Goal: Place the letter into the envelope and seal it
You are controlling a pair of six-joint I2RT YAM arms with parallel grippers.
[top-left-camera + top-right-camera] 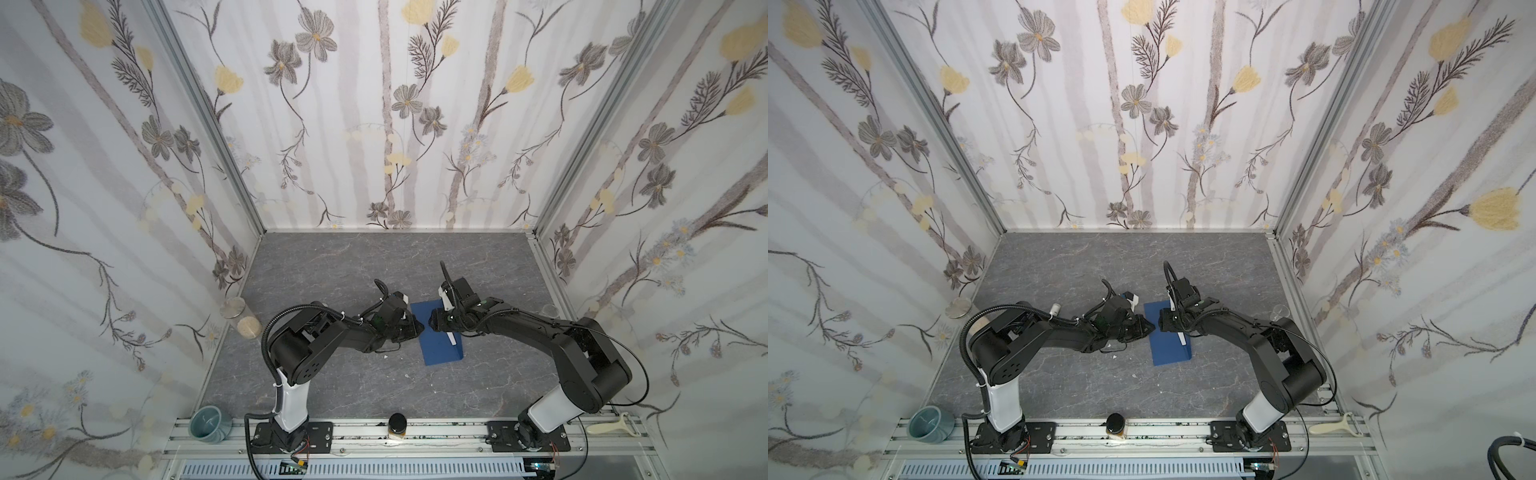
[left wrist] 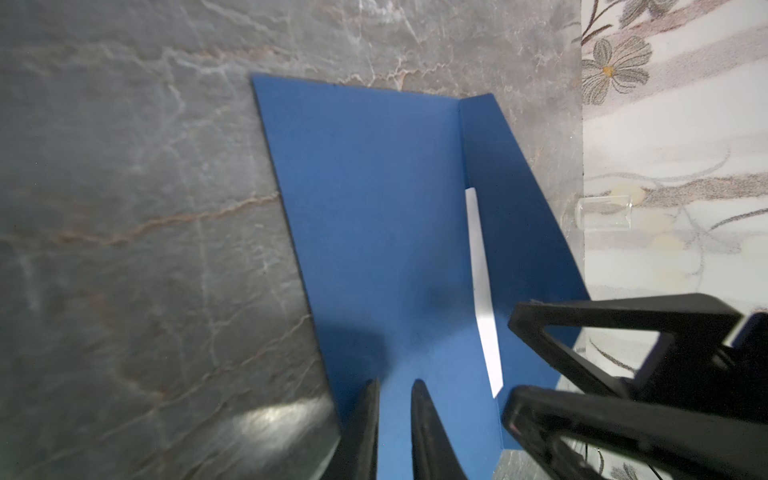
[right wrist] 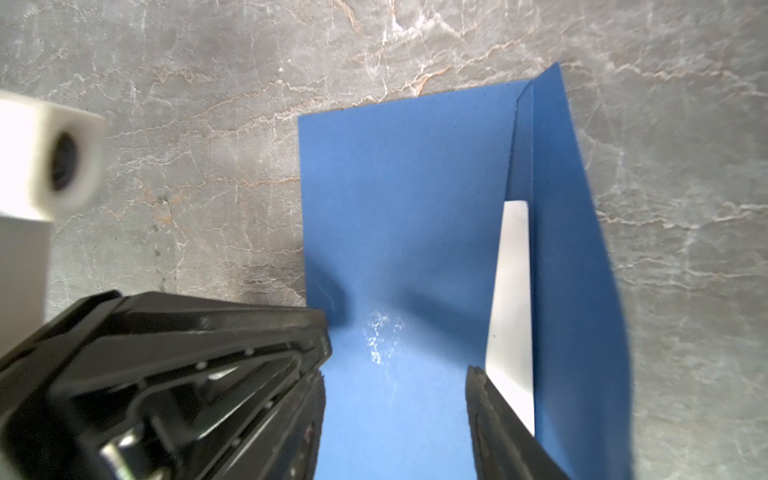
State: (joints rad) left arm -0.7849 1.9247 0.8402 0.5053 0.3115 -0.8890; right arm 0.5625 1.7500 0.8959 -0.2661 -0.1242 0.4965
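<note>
Even, diffuse light; soft shadows on envelope [image 3: 407, 232]. Glare patch on table [image 2: 274, 419]. Wrist views blur close up; top views bow at edges.

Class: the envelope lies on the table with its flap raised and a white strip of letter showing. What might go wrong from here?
1. The letter pokes out under the raised flap; folding now may crease it.
2. The open right gripper sits right beside the letter and may drag it out.
3. Whether the left gripper pins the envelope is unclear; it may slide.
</note>
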